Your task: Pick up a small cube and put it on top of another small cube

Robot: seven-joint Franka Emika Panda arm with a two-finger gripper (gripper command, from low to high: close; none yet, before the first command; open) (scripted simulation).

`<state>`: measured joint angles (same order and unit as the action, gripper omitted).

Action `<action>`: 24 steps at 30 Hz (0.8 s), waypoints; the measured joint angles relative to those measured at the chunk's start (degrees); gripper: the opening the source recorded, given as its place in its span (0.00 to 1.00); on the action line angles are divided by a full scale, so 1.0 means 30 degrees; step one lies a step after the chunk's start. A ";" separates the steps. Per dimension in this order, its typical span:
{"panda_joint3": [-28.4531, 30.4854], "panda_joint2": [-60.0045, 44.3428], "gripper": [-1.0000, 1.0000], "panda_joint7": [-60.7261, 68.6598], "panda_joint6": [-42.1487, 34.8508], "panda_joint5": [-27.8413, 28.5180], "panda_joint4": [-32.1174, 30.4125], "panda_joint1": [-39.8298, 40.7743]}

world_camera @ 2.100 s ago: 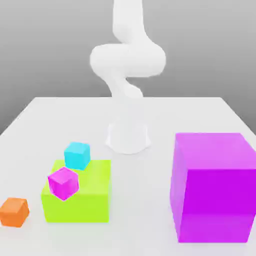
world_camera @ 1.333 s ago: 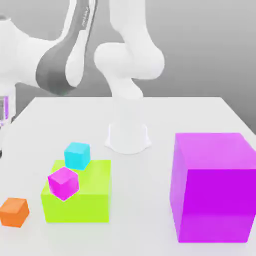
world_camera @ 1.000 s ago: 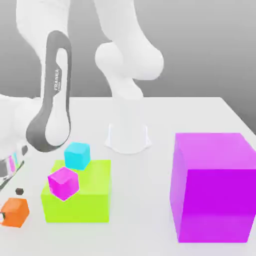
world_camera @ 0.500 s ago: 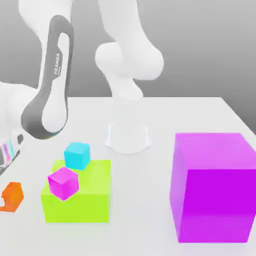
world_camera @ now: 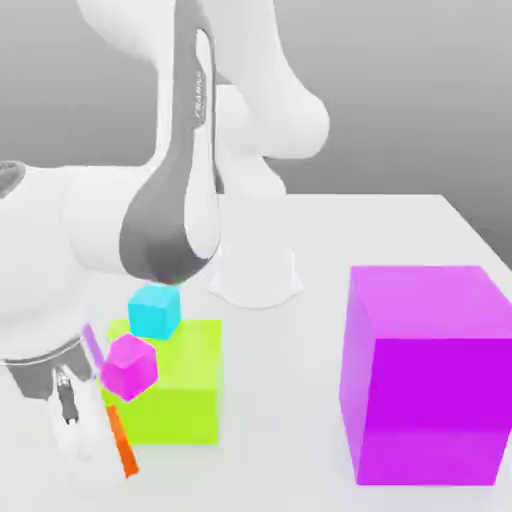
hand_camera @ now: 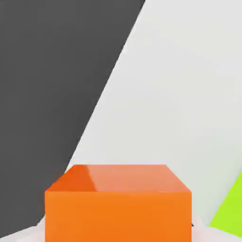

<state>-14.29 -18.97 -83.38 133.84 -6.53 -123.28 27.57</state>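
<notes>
Small cube (hand_camera: 118, 203) gripped by end effector (world_camera: 95, 445) near table (world_camera: 380, 225) edge; lime block (world_camera: 175, 385) just beside.

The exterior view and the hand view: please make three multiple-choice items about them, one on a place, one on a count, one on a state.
1. Where is the small magenta cube?
A. on top of the green block, at its front corner
B. on top of the big magenta cube
C. beside the arm's base

2. How many magenta cubes are there?
A. one
B. two
C. three

3. In what state is the orange cube?
A. lying on top of the cyan cube
B. close under the hand camera, near the gripper
C. resting against the big magenta cube

Answers: 1 A, since it overlaps the green block's front corner on the exterior view's left. 2 B, one small and one big. 3 B, the hand view has it right in front, and the exterior view shows an orange strip beside the hand, low on the exterior view's left.
</notes>
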 joint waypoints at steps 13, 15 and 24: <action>-0.5434 -0.0151 0.00 0.5326 -0.3617 -0.3454 0.2505 -0.2592; -0.6305 -0.0218 0.00 0.6200 -0.4103 -0.4037 0.2880 -0.3014; -0.9779 0.1190 0.00 0.8273 -0.4902 -0.7556 0.2244 -0.4411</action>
<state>-43.62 -15.40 -58.57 119.13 -29.20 -116.54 14.33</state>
